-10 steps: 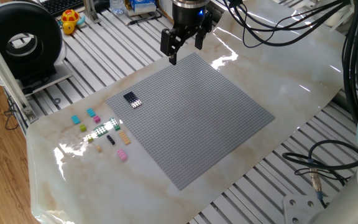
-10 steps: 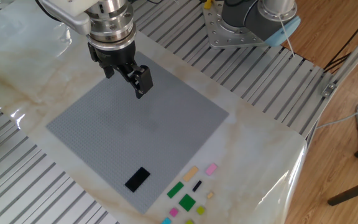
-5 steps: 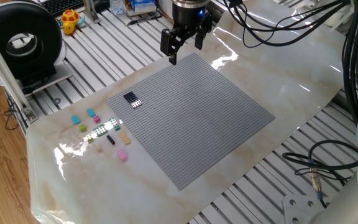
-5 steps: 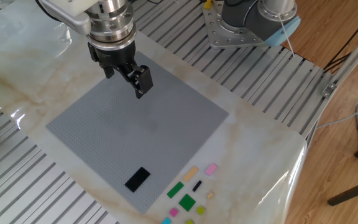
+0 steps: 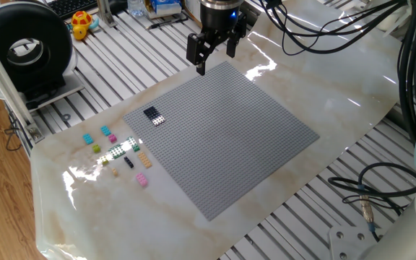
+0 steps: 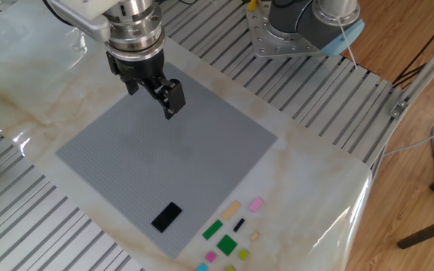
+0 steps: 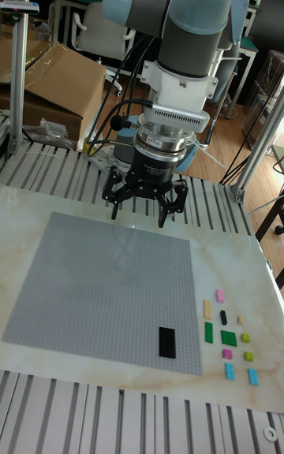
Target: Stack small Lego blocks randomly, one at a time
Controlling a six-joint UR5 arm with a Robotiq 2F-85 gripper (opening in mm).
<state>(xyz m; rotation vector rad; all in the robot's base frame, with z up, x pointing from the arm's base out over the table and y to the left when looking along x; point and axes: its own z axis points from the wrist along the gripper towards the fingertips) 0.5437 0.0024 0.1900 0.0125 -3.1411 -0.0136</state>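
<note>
End effector (image 7: 140, 211) is spread wide and empty, nothing between the fingers (image 5: 200, 66). It's pointing straight down and hanging above the far edge of the grey baseplate (image 5: 230, 137), clear of the studs. In one fixed view it sits near the plate's far corner.

Small Lego blocks (image 7: 230, 336): none in the end effector, all well apart from it at the opposite side of the plate.
- One long black brick (image 7: 167, 341) is on the baseplate, flat, near the corner closest to the loose pile. In one fixed view half of it reads speckled white; can't tell if that's glare or a second piece.
- The others are loose on the bench (image 5: 338, 94), on the marble-look sheet, just beside the baseplate edge.

Loose pile, as seen in the tall fixed view:
- Nearest the plate: tan brick (image 7: 208, 309), and a green brick (image 7: 209, 333) right below it.
- Next out: pink brick (image 7: 220, 295), a thin black piece (image 7: 223, 316), a green square plate (image 7: 229, 337), a small pink one (image 7: 227, 354) and a cyan brick (image 7: 229, 371).
- Outermost: a tiny tan piece (image 7: 241, 319), two yellow-green bits (image 7: 245, 337) and a second cyan brick (image 7: 254, 377).

In one fixed view, glare on the sheet washes out the middle of the pile, so colours there are unreliable.

Bench is slotted aluminium under the sheet. A black reel (image 5: 24, 45) sits at the bench's edge, well away from the blocks.
</note>
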